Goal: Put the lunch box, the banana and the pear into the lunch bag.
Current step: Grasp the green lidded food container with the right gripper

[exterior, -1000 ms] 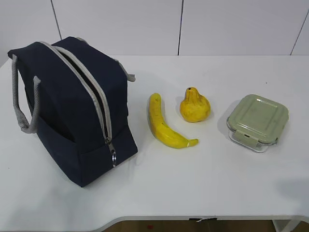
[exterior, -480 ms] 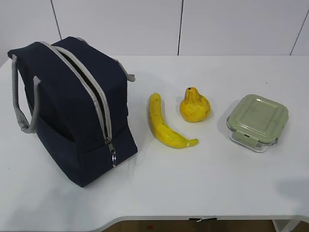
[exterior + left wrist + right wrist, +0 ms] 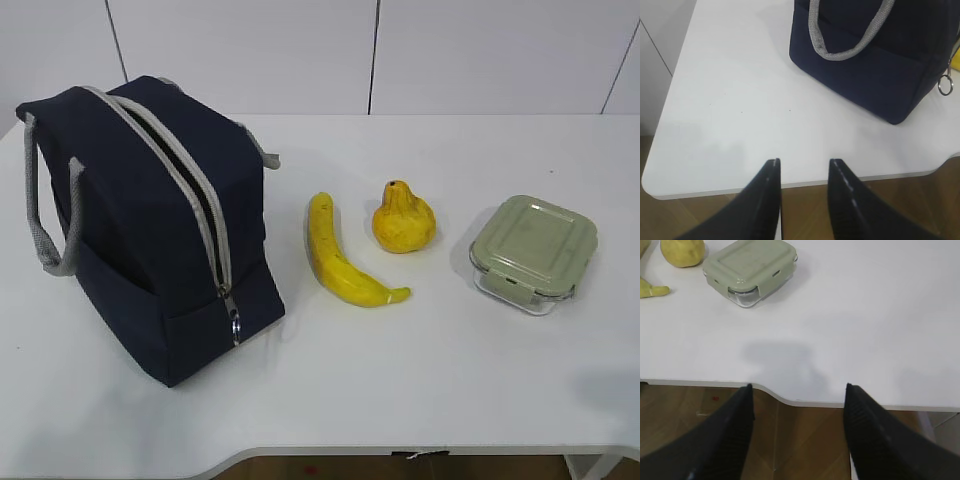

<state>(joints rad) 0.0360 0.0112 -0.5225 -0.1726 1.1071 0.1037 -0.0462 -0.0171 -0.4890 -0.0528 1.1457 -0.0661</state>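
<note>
Lunch bag [image 3: 150, 220] sits soft and floppy on the counter [image 3: 450, 370], zip nearly shut. Banana [image 3: 340, 260], pear [image 3: 403, 220] and hard, smooth lunch box [image 3: 533, 250] lie beside it; grab the box by its sides. Left tool [image 3: 802, 172] and right tool [image 3: 797, 395] both hang open, holding nothing

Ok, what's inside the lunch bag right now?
The lunch bag looks zipped shut, so its inside is hidden. The banana, pear and lunch box all lie outside on the table.

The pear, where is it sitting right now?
In the exterior view the pear stands upright on the white table, right of centre, between the banana on its left and the green-lidded lunch box on its right, touching neither.
</note>
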